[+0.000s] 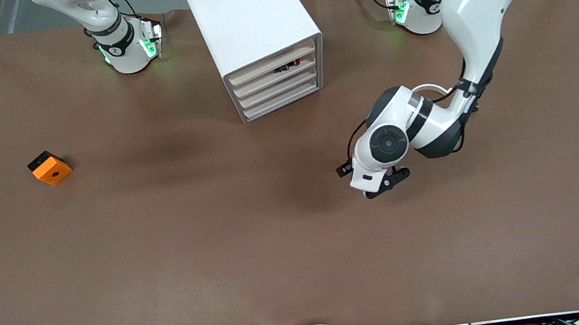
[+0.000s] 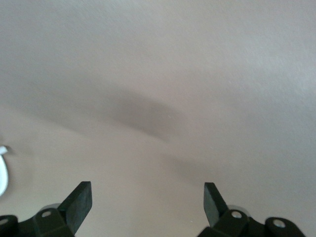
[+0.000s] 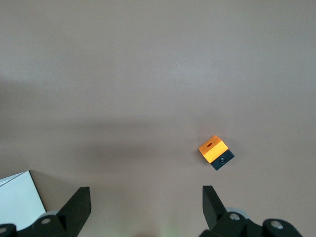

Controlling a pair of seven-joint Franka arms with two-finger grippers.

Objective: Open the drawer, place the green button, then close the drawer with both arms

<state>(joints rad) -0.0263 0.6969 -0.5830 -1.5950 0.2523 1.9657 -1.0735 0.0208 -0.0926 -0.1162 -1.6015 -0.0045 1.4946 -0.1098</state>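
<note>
Front view: a brown table (image 1: 212, 249) is spanned by two glossy white arms, and a white boxy cabinet (image 1: 250, 23) with four shallow beige-edged drawers (image 1: 279, 78) is seen standing between their bases, every drawer pushed in. Small dark parts are glimpsed in the slot under the top drawer; whether the green-capped button is among them cannot be told. The left arm's black two-finger gripper (image 1: 386, 184) is held over bare table, nearer the camera than the cabinet, its fingers (image 2: 79, 202) spread wide with nothing between them. The right gripper (image 3: 146, 207), seen at the far left edge from the front, is likewise spread wide and empty. An orange block with a round hole (image 1: 50, 168) lies toward the right arm's end
</note>
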